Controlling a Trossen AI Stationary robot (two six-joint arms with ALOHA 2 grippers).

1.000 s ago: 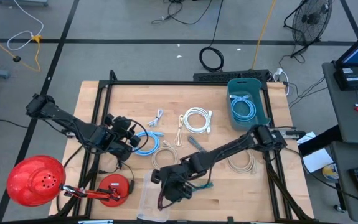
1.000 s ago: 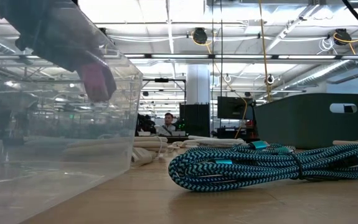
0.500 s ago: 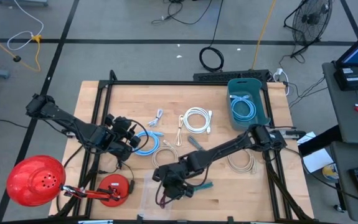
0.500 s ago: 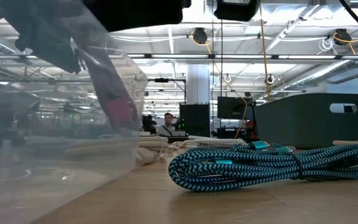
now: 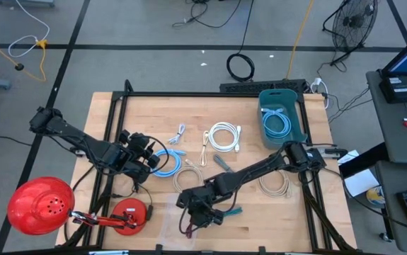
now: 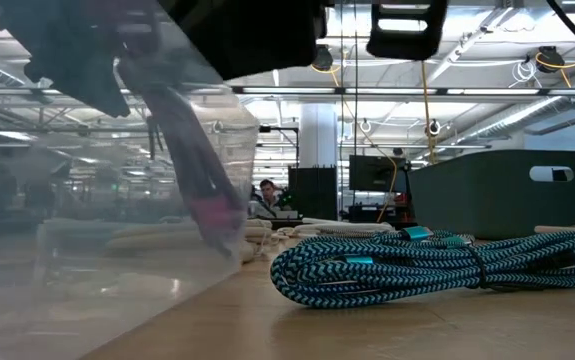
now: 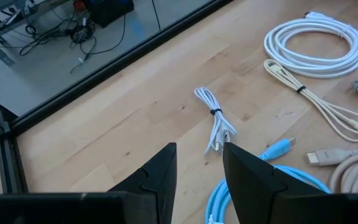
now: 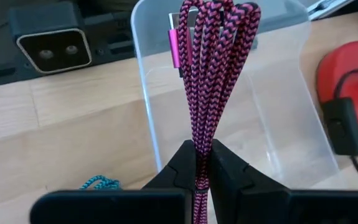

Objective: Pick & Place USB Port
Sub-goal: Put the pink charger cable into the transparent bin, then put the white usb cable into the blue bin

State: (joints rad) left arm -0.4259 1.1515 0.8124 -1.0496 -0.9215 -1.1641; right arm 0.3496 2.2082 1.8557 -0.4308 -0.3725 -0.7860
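High view: the pale wooden desk [image 5: 139,113] carries a teal plastic bin [image 5: 296,134] holding a coiled light-blue cable [image 5: 276,123]. At the front edge, a clear plastic tub [image 8: 278,124] sits below the right gripper [image 8: 198,163], clamped on a bundled pink-and-black braided USB cable [image 8: 211,68] dangling over it. Left gripper [image 7: 198,163], jaws narrowly parted and empty, hovers near a blue cable [image 5: 166,161].
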